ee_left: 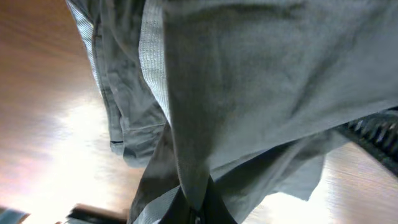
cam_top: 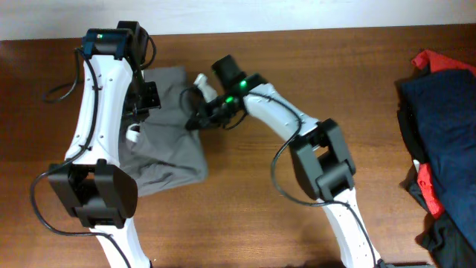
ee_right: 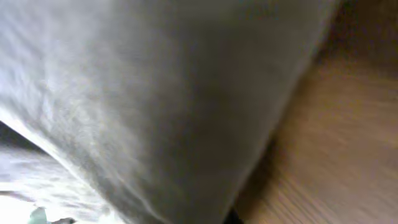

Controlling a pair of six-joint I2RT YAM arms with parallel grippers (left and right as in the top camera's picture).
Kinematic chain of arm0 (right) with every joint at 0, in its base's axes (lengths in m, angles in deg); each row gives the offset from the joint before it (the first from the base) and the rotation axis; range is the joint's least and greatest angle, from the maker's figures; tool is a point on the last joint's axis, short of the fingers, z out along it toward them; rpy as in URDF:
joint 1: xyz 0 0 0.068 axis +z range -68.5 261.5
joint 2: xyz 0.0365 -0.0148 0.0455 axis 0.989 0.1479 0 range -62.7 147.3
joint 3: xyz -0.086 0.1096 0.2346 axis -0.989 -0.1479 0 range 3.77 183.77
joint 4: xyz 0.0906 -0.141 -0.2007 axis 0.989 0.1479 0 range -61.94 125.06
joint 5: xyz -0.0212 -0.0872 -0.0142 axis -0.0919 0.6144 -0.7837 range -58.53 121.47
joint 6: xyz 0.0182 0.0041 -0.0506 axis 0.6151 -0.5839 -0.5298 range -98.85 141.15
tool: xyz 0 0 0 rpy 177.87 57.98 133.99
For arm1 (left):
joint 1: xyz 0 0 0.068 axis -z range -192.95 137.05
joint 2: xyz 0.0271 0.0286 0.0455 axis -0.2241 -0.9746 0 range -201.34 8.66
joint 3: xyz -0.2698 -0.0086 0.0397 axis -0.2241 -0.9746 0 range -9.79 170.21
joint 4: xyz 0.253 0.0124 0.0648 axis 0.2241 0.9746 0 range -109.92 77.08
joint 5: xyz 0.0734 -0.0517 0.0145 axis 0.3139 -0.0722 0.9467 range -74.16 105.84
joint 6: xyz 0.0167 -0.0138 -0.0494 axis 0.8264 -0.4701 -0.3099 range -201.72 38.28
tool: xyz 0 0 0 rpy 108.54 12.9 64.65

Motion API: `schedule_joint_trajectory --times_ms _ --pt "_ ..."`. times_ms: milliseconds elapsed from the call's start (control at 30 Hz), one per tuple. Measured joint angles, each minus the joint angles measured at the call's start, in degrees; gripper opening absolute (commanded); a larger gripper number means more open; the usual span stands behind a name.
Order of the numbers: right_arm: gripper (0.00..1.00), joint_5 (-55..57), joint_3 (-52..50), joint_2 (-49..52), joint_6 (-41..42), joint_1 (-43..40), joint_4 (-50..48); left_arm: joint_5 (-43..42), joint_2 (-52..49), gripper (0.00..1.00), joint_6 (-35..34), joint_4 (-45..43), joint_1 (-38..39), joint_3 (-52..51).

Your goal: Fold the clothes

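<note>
At the far right edge of the brown wooden surface (cam_top: pixel 312 45) you had a crumpled navy blue garment (cam_top: pixel 446 126), with a red cloth (cam_top: pixel 430 59) showing at its edges, well apart from the work. The two white arms reached over the left half of the surface and hid part of what lay there. The plain grey-olive woven cotton garment (cam_top: pixel 167 160) lay on that left half, bunched up. Your left claw (cam_top: pixel 134 131) was pressed together, pinching the garment, which fell in soft folds and showed a pale ribbed lining strip (ee_left: pixel 152 56). Your right claw (cam_top: pixel 195 117) was pressed together too, pinching the garment's right edge. Its camera saw only blurred grey fabric and some wood.
</note>
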Motion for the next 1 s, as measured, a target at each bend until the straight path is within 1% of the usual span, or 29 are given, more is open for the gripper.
schedule_joint_trajectory --times_ms 233,433,633,1000 --pt "0.04 -0.74 0.02 -2.84 -1.29 -7.04 4.98 -6.62 0.0 0.0 -1.03 -4.52 3.48 -0.07" --pt "0.04 0.44 0.02 -4.35 -3.3 -10.45 10.03 -8.52 0.0 0.01 -1.09 -6.23 6.75 -0.04" --pt "0.04 2.4 0.04 -4.72 -5.84 -10.64 14.86 -7.61 -0.02 0.01 -2.16 -6.84 7.37 -0.07" --pt "0.04 5.92 0.26 -6.78 -7.34 -10.47 16.92 -10.27 -2.1 0.01 -2.36 -7.39 4.81 -0.04"
